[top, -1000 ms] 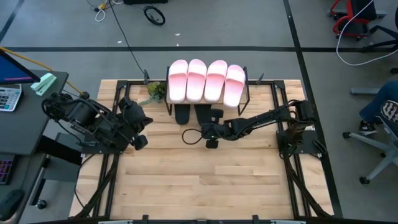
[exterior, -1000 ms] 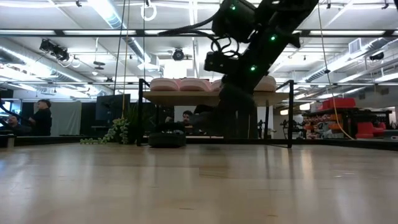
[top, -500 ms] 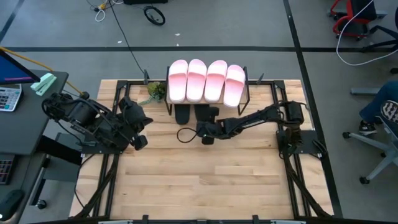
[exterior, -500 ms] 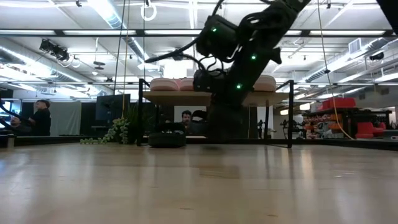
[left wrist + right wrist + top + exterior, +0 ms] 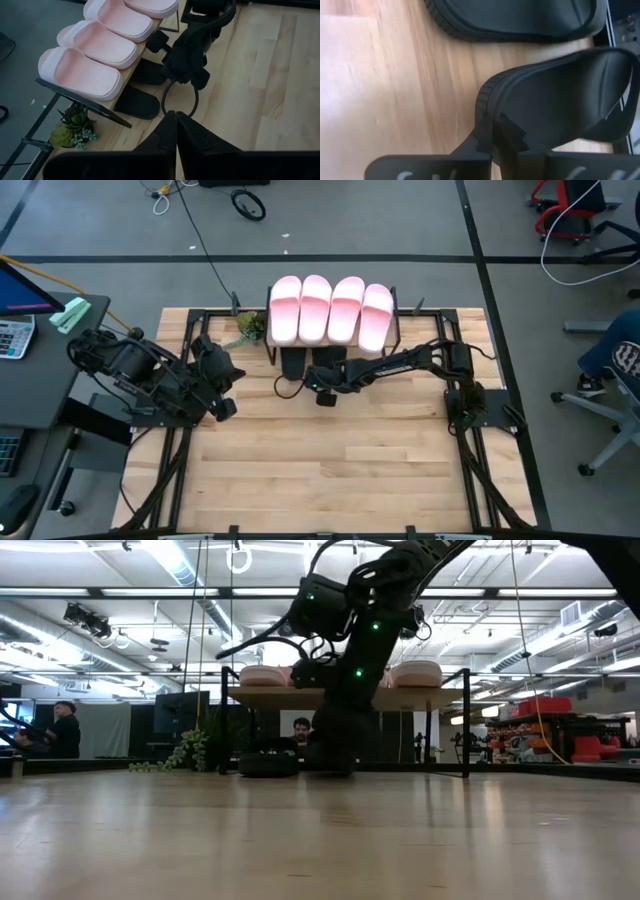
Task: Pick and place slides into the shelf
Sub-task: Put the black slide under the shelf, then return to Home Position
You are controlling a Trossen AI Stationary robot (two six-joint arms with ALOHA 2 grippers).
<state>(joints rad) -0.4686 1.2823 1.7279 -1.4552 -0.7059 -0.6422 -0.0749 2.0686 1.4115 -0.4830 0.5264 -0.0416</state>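
Right claw (image 5: 492, 135) is shut, empty, at black slide's (image 5: 560, 95) heel edge.

Four pale pink slide sandals (image 5: 331, 311) lie side by side on the low wooden-topped shelf (image 5: 396, 340). Two black slide sandals (image 5: 293, 362) sit beneath it. A small green plant (image 5: 250, 326) stands left of the shelf.

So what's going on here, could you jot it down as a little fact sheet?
Top board: four pale pink slide sandals lie on the small wooden-topped black-frame shelf
Under shelf: one black slide sandal lies flat
Right end effector: shut and empty, at the heel of a second black slide sandal beside the first
Left end effector: shut, waiting at the table's left
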